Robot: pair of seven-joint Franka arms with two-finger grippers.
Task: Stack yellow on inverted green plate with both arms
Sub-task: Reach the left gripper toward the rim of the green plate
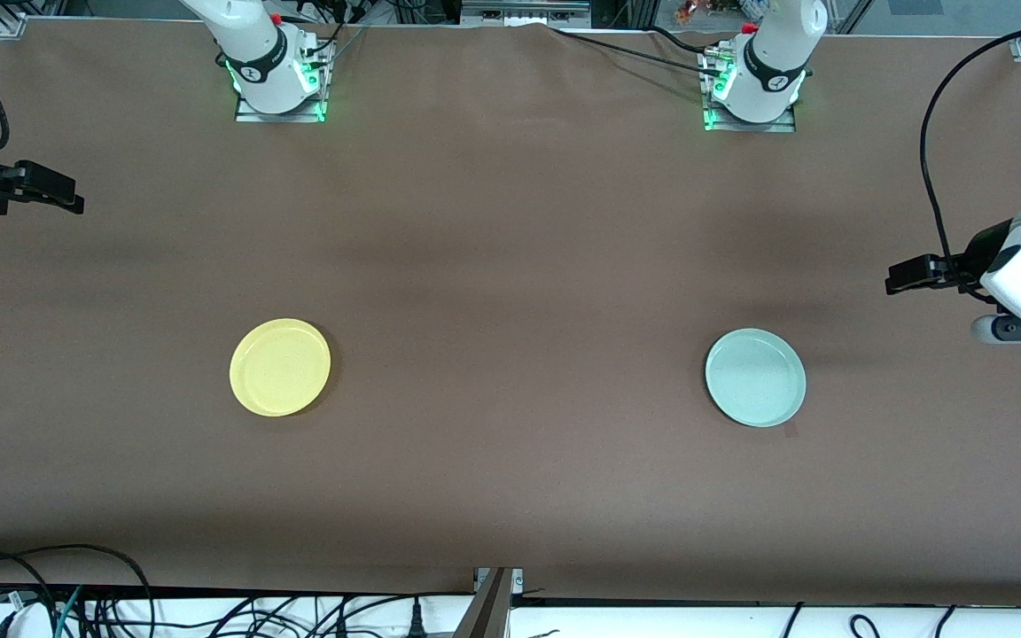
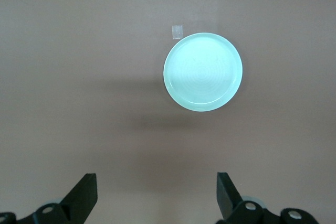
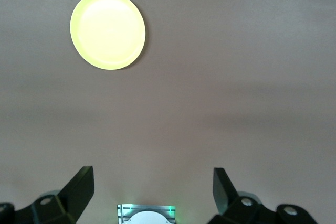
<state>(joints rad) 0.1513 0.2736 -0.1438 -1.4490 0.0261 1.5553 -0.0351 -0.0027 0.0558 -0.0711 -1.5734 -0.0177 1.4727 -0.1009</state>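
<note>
The yellow plate lies flat on the brown table toward the right arm's end, and it also shows in the right wrist view. The pale green plate lies flat toward the left arm's end, apart from the yellow one. Faint concentric rings show on its upward face. My right gripper hangs open and empty in the air at the table's right-arm end. My left gripper hangs open and empty at the left-arm end. Neither gripper touches a plate.
The right arm's base and the left arm's base stand along the table's back edge. A small pale tape patch lies beside the green plate. Cables run along the table's edge nearest the front camera.
</note>
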